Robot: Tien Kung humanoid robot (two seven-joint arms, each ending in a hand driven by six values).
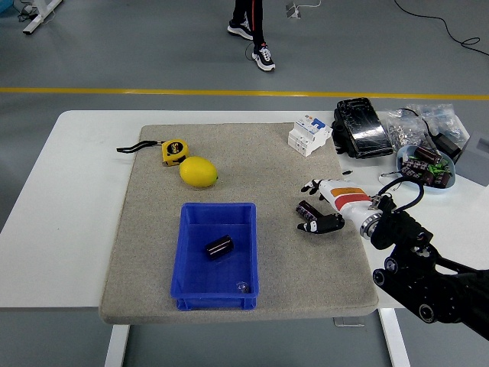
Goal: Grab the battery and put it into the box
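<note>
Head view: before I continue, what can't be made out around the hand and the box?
- Right hand: its fingers are open around the battery on the mat, but whether they touch it is unclear from above.
- Blue box: a dark battery lies inside; the small object in its near corner is too small to identify.
- Bowl contents: too small to count.
- Left hand: outside the picture.

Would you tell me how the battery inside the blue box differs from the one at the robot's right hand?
The battery in the box lies loose on the blue box floor; the battery at the right hand sits on the mat between the fingers. The boxed one is untouched and unobscured; the other is partly covered. Both are dark cylinders.
</note>
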